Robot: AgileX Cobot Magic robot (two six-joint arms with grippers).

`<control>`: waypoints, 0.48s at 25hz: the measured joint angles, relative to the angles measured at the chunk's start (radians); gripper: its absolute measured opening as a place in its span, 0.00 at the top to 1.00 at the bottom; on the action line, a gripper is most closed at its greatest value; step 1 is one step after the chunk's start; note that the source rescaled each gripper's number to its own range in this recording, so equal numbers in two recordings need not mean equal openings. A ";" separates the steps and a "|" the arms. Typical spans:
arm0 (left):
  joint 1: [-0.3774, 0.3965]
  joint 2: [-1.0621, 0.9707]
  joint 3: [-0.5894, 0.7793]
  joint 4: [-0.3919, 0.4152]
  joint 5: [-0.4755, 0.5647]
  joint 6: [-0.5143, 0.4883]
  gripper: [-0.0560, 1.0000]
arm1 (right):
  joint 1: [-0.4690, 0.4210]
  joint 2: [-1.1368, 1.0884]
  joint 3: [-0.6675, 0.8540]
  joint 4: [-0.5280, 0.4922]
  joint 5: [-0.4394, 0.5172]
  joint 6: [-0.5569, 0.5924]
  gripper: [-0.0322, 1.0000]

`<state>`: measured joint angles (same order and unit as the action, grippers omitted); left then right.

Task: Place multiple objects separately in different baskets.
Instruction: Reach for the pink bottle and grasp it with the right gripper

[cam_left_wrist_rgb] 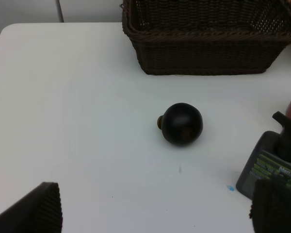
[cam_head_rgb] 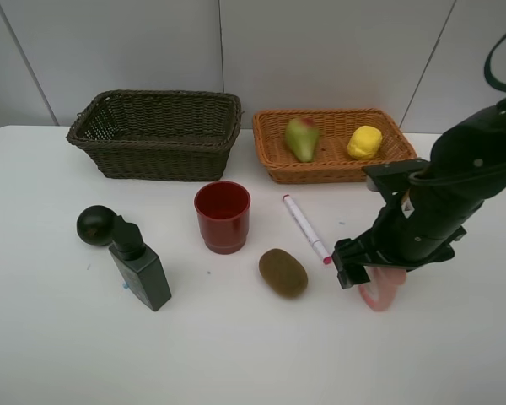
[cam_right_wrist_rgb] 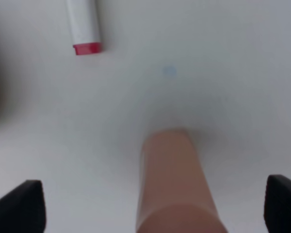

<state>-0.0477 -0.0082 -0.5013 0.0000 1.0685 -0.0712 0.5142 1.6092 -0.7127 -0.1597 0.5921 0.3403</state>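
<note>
Jaws of my right gripper (cam_right_wrist_rgb: 150,208) stand wide open on both sides of the small pink bottle (cam_right_wrist_rgb: 172,179) without touching it, and white table (cam_right_wrist_rgb: 233,97) shows in each gap. The pink-white marker (cam_right_wrist_rgb: 85,26) lies near. My left gripper (cam_left_wrist_rgb: 155,213) is open too and holds nothing, with the dark round fruit (cam_left_wrist_rgb: 182,124) ahead of it.

The exterior high camera looks down and forward over the whole white counter (cam_head_rgb: 236,363), taking in the dark brown basket (cam_head_rgb: 152,156) and the orange-tan basket (cam_head_rgb: 320,173). The left wrist camera sits low and fairly near, facing the dark round fruit (cam_left_wrist_rgb: 182,124) and that brown basket, both shared with the high view. The right wrist camera points steeply down, very close over the small pink bottle (cam_right_wrist_rgb: 177,179) and the pink-white marker (cam_right_wrist_rgb: 85,24), which are also shared.
</note>
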 joint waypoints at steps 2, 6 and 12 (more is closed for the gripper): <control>0.000 0.000 0.000 0.000 0.000 0.000 0.00 | 0.000 0.000 0.000 0.000 0.005 0.000 0.04; 0.000 0.000 0.000 0.000 0.000 0.000 0.00 | 0.000 0.012 0.000 0.000 0.022 0.000 0.29; 0.000 0.000 0.000 0.000 0.000 0.000 0.00 | 0.000 0.019 0.000 0.000 0.021 0.000 0.75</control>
<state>-0.0477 -0.0082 -0.5013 0.0000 1.0685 -0.0712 0.5142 1.6278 -0.7127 -0.1598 0.6133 0.3403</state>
